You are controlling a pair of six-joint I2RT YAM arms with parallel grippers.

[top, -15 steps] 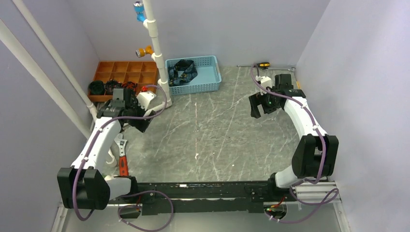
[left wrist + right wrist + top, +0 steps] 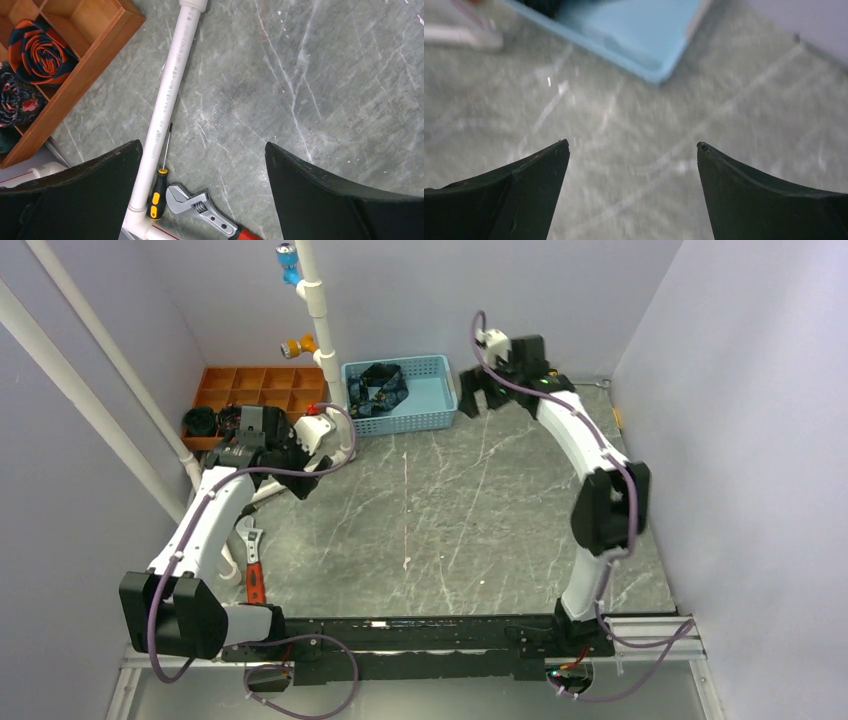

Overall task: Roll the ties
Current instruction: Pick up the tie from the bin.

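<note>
While the ties point(image 2: 383, 384) sit in a crumpled dark navy heap with blue flecks, they're inside the basket point(image 2: 410, 424), a light blue plastic one with perforated walls at the far edge of the table point(image 2: 320, 75). Nothing is touching them.

The right gripper point(image 2: 633, 146) hangs just beside the basket's right end, jaws spread wide with nothing between them. Its wrist view is pretty blurry, but you can make out the two black wedge-shaped fingers point(image 2: 514, 200) and a rounded blue corner of the basket above them.

The left gripper point(image 2: 204, 150) is over on the left side, also gaping wide and empty, hovering above the grey marble-look tabletop with its white veins. Under it runs a smooth white PVC pipe point(image 2: 172, 85), lying diagonally with small printed text along it. A thin screwdriver point(image 2: 160, 182) with a black and yellow handle lies right against the pipe, and just beside that is the shiny steel head of an adjustable wrench point(image 2: 197, 206) with an orange grip.

To the left of the pipe is a wooden divider tray point(image 2: 95, 60), orange-brown, with square compartments. One compartment holds a tight striped roll point(image 2: 42, 50) of navy and orange fabric, and the next one has a dark floral roll point(image 2: 17, 97) with red bits.
</note>
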